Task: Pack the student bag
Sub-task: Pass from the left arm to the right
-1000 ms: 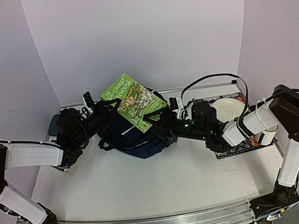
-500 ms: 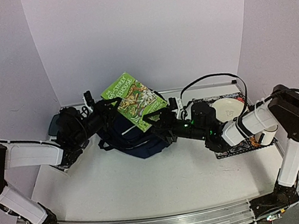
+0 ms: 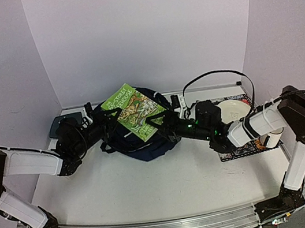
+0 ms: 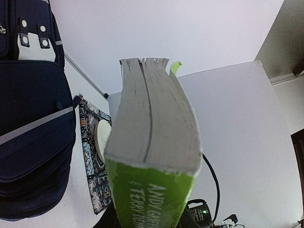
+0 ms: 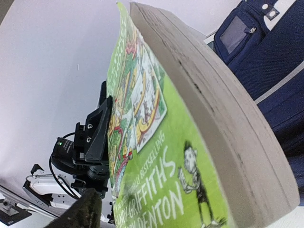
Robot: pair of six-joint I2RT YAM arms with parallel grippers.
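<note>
The student bag (image 3: pixel 140 143), a dark navy backpack with thin white stripes, lies at the back middle of the table. A green paperback book (image 3: pixel 131 110) is held tilted above it. My left gripper (image 3: pixel 108 115) is shut on the book's left edge. My right gripper (image 3: pixel 156 120) is shut on its lower right corner. In the left wrist view the book's spine and page edge (image 4: pixel 152 142) fill the middle, with the bag (image 4: pixel 28 118) to the left. In the right wrist view the book's cover (image 5: pixel 156 156) fills the frame, the bag (image 5: pixel 273 61) behind it.
A small dark teal flat pad (image 3: pixel 56 127) lies at the back left. A patterned mat (image 3: pixel 246 148) with a white plate (image 3: pixel 232 109) lies on the right under my right arm. A black cable (image 3: pixel 210 75) loops above it. White walls close the back and sides.
The book has moved a little left and down toward the bag and lies flatter. The left gripper moved with it, the right one hardly at all; the left arm has dropped, uncovering more of the teal pad.
</note>
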